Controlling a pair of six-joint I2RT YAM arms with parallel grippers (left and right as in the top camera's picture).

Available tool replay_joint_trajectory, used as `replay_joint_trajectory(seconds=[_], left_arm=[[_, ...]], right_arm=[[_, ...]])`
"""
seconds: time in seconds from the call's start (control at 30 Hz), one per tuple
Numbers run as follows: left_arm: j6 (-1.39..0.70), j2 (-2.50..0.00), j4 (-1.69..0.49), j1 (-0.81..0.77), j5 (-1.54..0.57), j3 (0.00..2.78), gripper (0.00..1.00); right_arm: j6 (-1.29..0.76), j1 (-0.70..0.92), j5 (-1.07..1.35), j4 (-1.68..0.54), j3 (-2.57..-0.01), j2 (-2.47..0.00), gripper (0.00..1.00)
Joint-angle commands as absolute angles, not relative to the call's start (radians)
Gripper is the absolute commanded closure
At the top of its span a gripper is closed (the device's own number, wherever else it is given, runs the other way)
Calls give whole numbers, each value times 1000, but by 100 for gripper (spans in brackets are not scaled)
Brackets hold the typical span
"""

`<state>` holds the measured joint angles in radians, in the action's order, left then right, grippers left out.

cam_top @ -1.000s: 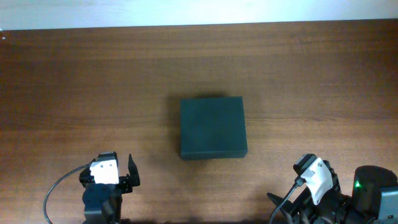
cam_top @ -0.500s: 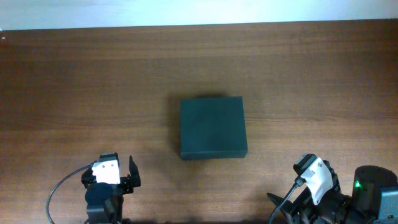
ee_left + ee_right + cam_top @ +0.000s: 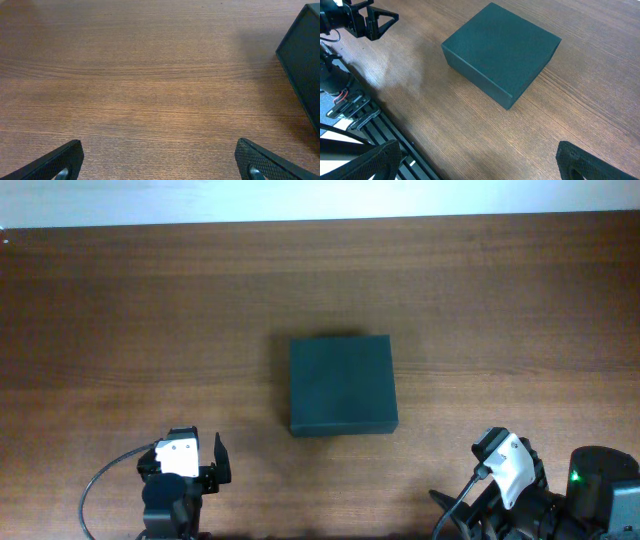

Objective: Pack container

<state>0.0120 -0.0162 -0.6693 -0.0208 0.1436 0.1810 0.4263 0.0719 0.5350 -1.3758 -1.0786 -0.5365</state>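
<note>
The container [image 3: 343,385] is a dark green square box with its lid down flat, standing mid-table. It also shows at the right edge of the left wrist view as the container [image 3: 302,60], and whole in the right wrist view as the container [image 3: 500,55]. My left gripper [image 3: 186,454] sits near the front edge, left of and nearer than the box, open over bare wood [image 3: 157,152]. My right gripper [image 3: 503,456] is at the front right, open too, with nothing between its fingers [image 3: 477,155]. The left gripper [image 3: 370,20] appears top left in the right wrist view.
The wooden table [image 3: 120,310] runs to a pale strip [image 3: 300,198] at the back. Along its front edge are black rails and cables [image 3: 350,115]. A cable [image 3: 100,490] loops beside the left arm.
The left gripper has shifted slightly right and toward the front edge. The box and the right arm have not moved.
</note>
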Motion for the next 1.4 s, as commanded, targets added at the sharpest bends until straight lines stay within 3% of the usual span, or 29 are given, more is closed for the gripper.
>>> replay_joint_trajectory(seconds=[0.0, 0.7, 0.97, 1.13, 1.37], left_arm=[[31, -5, -671, -26, 154, 171, 1], [31, -5, -671, -26, 154, 171, 1], [31, -5, -671, -26, 154, 171, 1], [31, -5, -671, -26, 154, 171, 1], [31, -5, -671, -26, 154, 171, 1]], right_arm=[[430, 77, 540, -1372, -1076, -531, 1], [431, 77, 521, -1368, -1076, -531, 1], [419, 78, 468, -1117, -993, -477, 1], [135, 78, 200, -903, -790, -361, 1], [-27, 77, 66, -778, -509, -176, 1]])
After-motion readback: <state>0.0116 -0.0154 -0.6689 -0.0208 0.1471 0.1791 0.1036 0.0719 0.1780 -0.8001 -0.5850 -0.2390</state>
